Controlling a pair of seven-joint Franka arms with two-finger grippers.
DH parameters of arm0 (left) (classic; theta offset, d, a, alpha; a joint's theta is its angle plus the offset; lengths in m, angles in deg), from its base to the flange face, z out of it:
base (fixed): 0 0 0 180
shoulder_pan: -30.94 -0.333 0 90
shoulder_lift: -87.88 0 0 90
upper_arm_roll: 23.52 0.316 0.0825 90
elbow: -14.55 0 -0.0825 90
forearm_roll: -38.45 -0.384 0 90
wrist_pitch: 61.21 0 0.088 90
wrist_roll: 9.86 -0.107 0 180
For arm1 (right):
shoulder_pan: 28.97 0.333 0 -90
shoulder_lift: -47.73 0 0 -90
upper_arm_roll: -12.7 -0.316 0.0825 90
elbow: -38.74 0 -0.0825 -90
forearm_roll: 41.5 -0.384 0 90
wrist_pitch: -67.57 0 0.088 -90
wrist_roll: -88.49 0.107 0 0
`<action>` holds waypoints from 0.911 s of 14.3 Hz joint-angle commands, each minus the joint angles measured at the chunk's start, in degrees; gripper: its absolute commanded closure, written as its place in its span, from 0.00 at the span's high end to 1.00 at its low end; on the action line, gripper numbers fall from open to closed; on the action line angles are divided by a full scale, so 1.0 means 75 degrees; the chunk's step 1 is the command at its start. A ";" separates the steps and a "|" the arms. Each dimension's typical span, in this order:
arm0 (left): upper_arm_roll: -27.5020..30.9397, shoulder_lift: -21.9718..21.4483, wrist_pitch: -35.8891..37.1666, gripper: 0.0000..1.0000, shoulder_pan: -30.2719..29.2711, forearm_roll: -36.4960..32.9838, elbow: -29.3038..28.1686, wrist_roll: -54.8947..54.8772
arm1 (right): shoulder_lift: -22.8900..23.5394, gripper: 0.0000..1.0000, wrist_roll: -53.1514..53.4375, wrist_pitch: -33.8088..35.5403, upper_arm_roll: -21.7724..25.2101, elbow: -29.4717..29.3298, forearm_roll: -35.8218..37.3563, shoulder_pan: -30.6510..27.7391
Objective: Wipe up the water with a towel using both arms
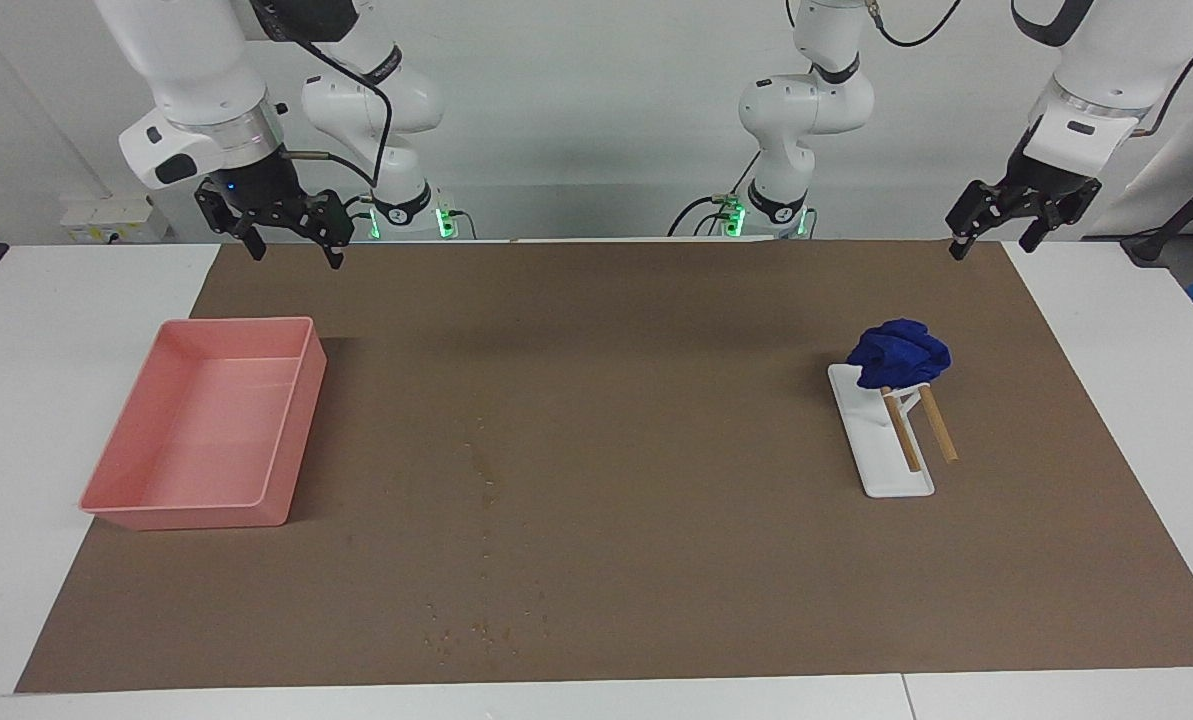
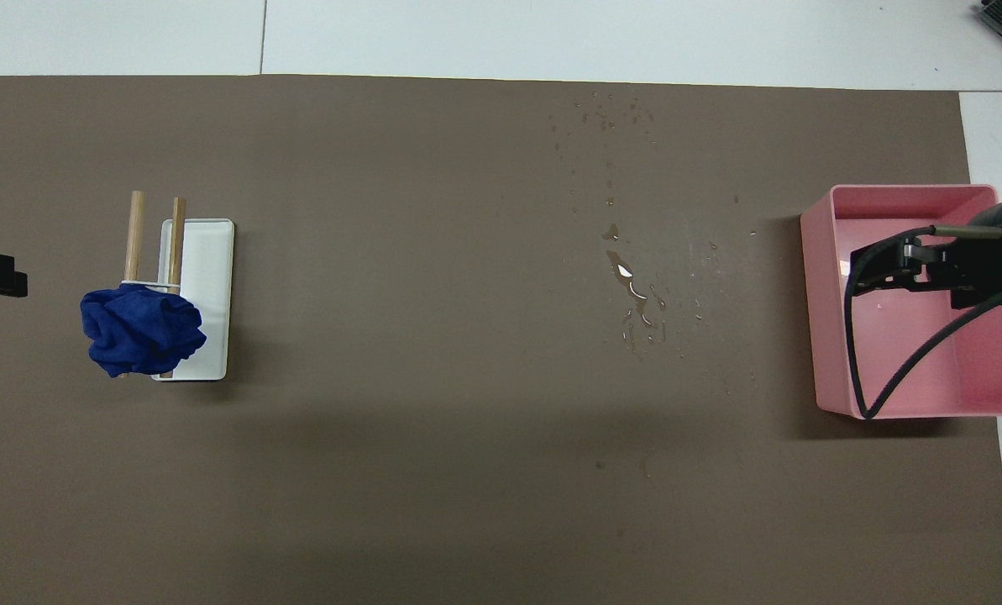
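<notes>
Facing view: blue towel [image 1: 900,352] bunched on a white rack [image 1: 881,445] toward the left arm's end, water [image 1: 484,487] mid-mat, left gripper [image 1: 996,225] and right gripper [image 1: 291,232] raised, open, empty; best grasped from above, at the bunch's middle.

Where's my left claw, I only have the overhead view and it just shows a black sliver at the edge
Observer: The left claw hangs open in the air over the brown mat, about midway front to back, at the left arm's end.
Operator: Is the right claw down inside the pink tray?
Observer: No. The right claw is raised and open over the mat's right end, well above the pink tray.
Operator: Does the towel lie flat on that white base?
Observer: No. The blue towel sits bunched on top of the slanted wooden rods, held up off the white base.
</notes>
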 commanded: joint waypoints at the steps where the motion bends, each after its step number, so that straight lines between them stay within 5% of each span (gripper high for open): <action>1: 0.0046 -0.0077 -0.0162 1.00 0.0040 -0.0145 -0.0123 -0.0026 | -0.0206 1.00 0.0026 -0.0090 -0.0047 0.0241 -0.0135 -0.0130; 13: 0.0046 -0.0310 -0.0886 1.00 -0.0089 -0.0145 -0.0765 -0.0085 | -0.0253 1.00 0.0306 -0.0371 0.0000 0.0370 -0.0135 -0.0036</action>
